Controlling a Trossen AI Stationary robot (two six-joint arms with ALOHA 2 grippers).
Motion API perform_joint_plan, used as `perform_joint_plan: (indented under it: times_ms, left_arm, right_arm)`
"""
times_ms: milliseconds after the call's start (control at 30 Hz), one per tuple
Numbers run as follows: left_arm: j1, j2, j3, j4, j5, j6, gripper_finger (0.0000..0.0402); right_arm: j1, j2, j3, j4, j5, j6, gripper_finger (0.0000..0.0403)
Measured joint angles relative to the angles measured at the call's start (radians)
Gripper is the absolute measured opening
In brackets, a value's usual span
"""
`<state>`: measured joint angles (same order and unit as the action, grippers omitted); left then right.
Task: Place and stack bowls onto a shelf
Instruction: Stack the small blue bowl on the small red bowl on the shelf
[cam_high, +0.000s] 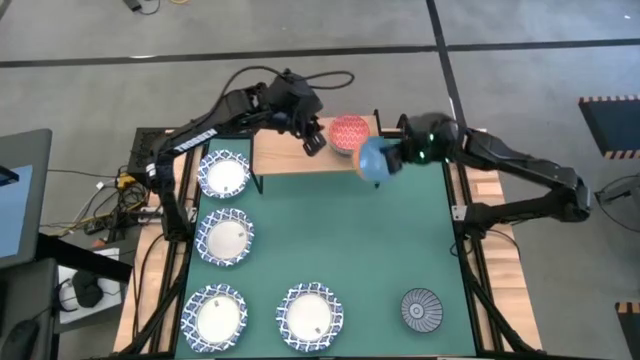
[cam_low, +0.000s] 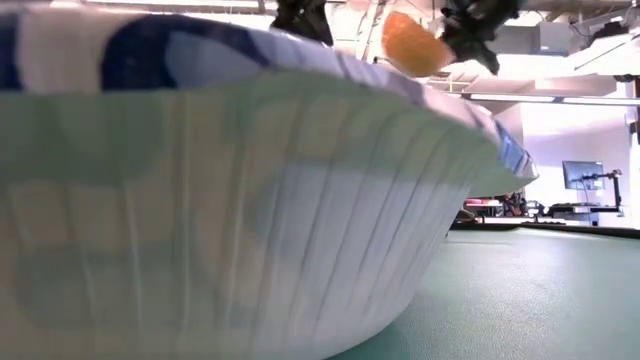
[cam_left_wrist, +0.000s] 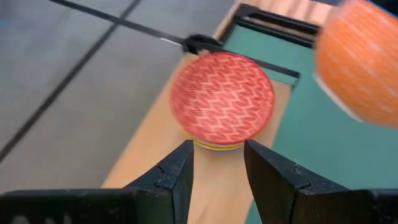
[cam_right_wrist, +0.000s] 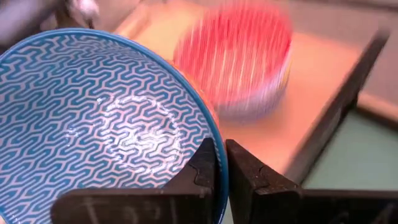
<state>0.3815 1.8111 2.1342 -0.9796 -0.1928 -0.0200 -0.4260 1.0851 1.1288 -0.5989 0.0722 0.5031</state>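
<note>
My right gripper (cam_right_wrist: 221, 163) is shut on a pale blue bowl (cam_high: 372, 160) with an orange outside (cam_low: 413, 44), held in the air at the shelf's right end. On the shelf (cam_high: 285, 150), a wooden plank, sits the red bowl (cam_high: 349, 132) (cam_left_wrist: 222, 96), with a yellow rim (cam_left_wrist: 217, 146) showing under it. My left gripper (cam_left_wrist: 217, 167) is open and hovers over the plank just left of the red bowl, touching nothing. Several wide blue-rimmed bowls (cam_high: 225, 237) and the ray-patterned bowl (cam_high: 421, 308) rest on the green mat. My right gripper pinches the pale blue bowl's rim (cam_right_wrist: 219, 140), one finger inside the bowl and one outside. It comes slanting down from the table's right. The bowl is lifted clear and tilted, with its patterned inside (cam_right_wrist: 106, 124) facing the wrist camera and its orange underside toward the table's left side.
The wide bowls lie along the mat's left side and near edge; one (cam_low: 200, 200) fills most of the low view. The middle of the green mat (cam_high: 340, 230) is bare. Black shelf legs (cam_high: 258, 180) stand at the mat's far edge. Cables lie left of the table.
</note>
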Motion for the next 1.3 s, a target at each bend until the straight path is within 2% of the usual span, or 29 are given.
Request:
perform_joint_plan:
  times_ms: [133, 333, 433, 533, 867, 1100, 1300]
  left_arm:
    - [0.002, -0.012, 0.000, -0.023, -0.028, 0.001, 0.0128]
    - [-0.002, -0.013, 0.000, -0.118, -0.032, -0.011, 0.0128]
    - [-0.009, -0.013, 0.000, -0.168, -0.068, -0.024, 0.0128]
    - [-0.015, -0.013, 0.000, -0.197, -0.111, -0.027, 0.0127]
    - [-0.036, -0.013, -0.011, -0.237, -0.129, -0.034, 0.0127]
    - [-0.034, -0.013, -0.012, -0.224, -0.134, -0.037, 0.0127]
    - [-0.027, -0.013, -0.012, -0.214, -0.134, -0.027, 0.0127]
  right_arm:
    - [-0.063, 0.093, 0.050, 0.083, -0.023, -0.052, 0.0039]
    - [-0.085, 0.256, 0.155, 0.077, -0.025, -0.117, 0.0039]
    - [-0.103, 0.312, 0.213, 0.088, -0.024, -0.143, 0.0039]
    - [-0.122, 0.360, 0.258, 0.072, -0.024, -0.166, 0.0040]
    - [-0.184, 0.459, 0.343, -0.068, -0.016, -0.171, 0.0048]
    - [-0.191, 0.456, 0.345, -0.062, -0.017, -0.152, 0.0087]
    - [-0.209, 0.452, 0.345, -0.065, -0.021, -0.143, 0.0154]
